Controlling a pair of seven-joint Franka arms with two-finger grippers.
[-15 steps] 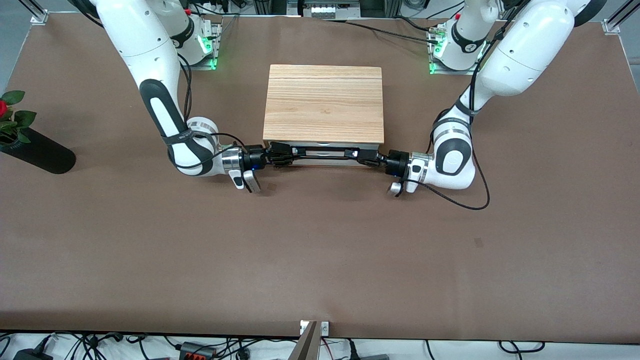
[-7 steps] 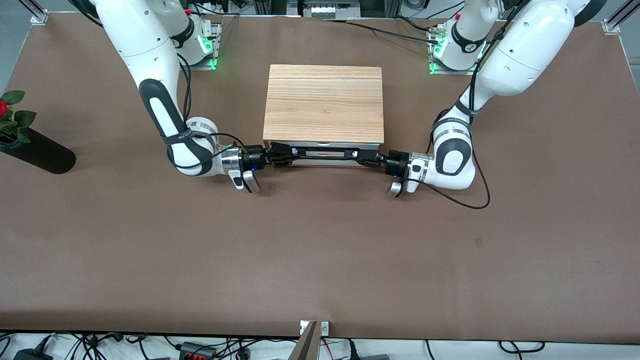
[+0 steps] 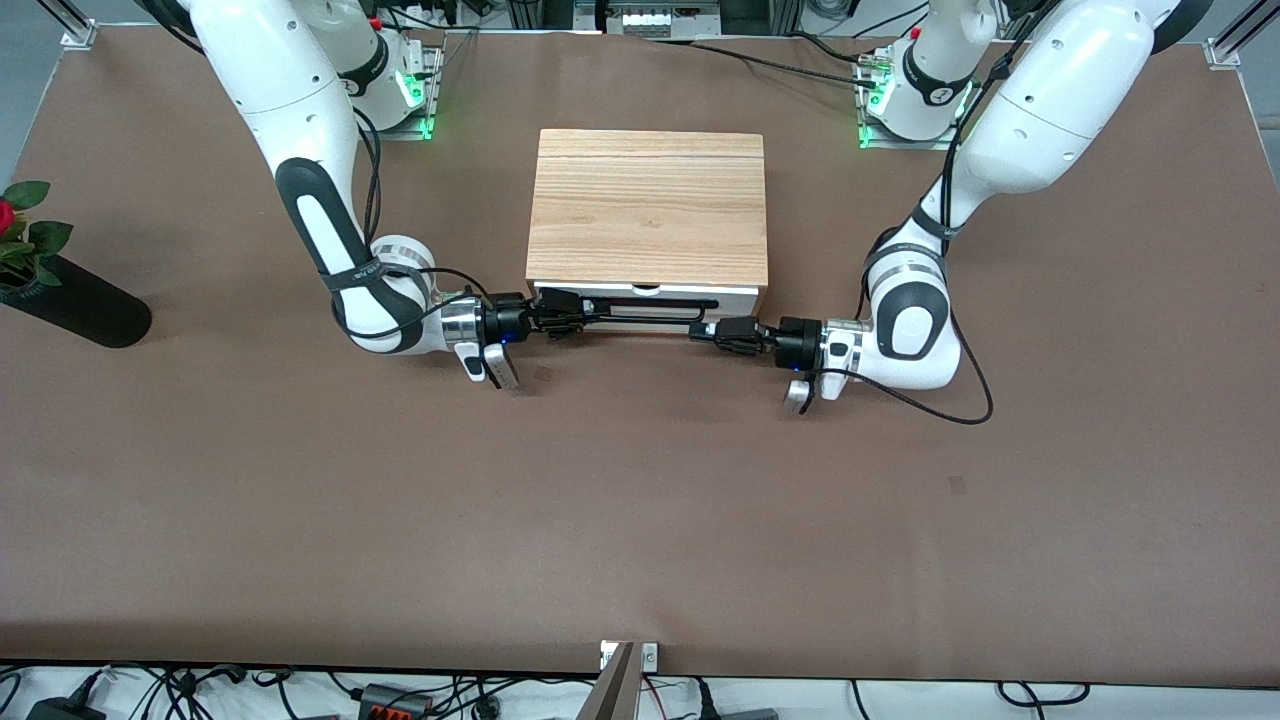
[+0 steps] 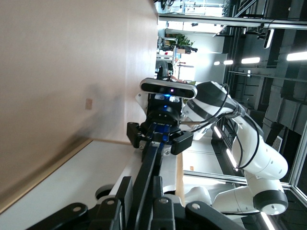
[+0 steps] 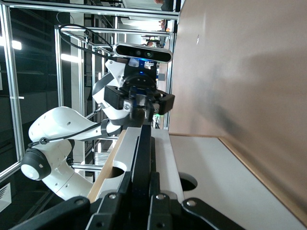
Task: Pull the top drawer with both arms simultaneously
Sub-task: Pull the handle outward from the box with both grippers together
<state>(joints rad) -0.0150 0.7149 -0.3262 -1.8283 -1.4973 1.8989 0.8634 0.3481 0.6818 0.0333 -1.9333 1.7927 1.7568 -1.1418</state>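
Only the right claw (image 3: 583, 312) clamps the handle (image 3: 640, 301), frame centre; uneven pulling could jam the drawer (image 3: 655, 290).

1. The rectangular light-wood box (image 3: 647, 207) has a grained, satin top.
2. Its shallow drawer's flat white front panel (image 3: 735, 294) looks smooth and matt; the wide black bar handle (image 3: 650, 303) is dull.
3. The brown tabletop (image 3: 640, 500) looks matt, paper-like.
4. The large white jointed robot arms' shells (image 3: 1040, 90) are glossy plastic.
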